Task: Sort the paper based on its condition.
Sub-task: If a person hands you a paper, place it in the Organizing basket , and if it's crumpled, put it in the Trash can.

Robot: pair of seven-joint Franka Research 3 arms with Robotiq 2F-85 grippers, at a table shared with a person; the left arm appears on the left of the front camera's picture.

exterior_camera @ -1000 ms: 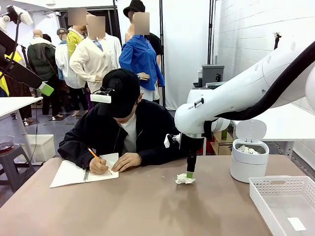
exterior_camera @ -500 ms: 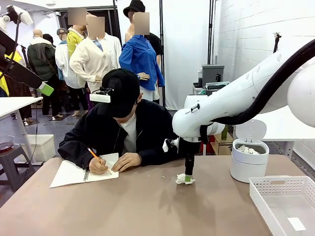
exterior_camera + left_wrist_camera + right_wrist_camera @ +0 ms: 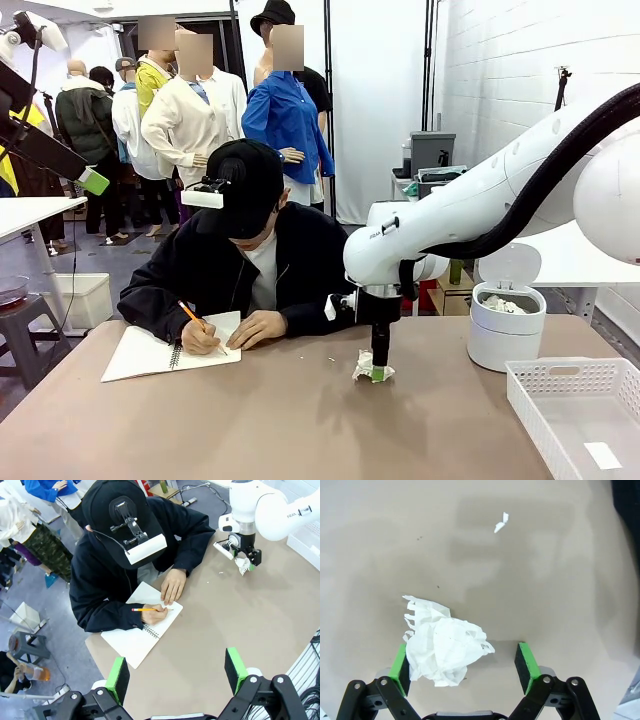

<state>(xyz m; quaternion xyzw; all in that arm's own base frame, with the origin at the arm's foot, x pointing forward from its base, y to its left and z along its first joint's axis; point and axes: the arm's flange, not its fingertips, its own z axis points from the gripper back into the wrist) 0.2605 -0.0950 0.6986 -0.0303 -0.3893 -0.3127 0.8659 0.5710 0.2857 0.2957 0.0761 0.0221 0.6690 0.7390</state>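
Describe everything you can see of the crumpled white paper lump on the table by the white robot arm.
The crumpled white paper lump is a thin, tissue-like sheet wadded into an irregular ball, with jagged folds and a frayed edge sticking out on one side. It rests on the brown tabletop, between the fingers of the open right gripper. It looks to be against one green pad and clear of the other. It is not lifted.

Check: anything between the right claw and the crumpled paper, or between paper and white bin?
Nothing visible. The open right claw straddles the crumpled white paper lump; bare tan table lies between it and the round white bin.
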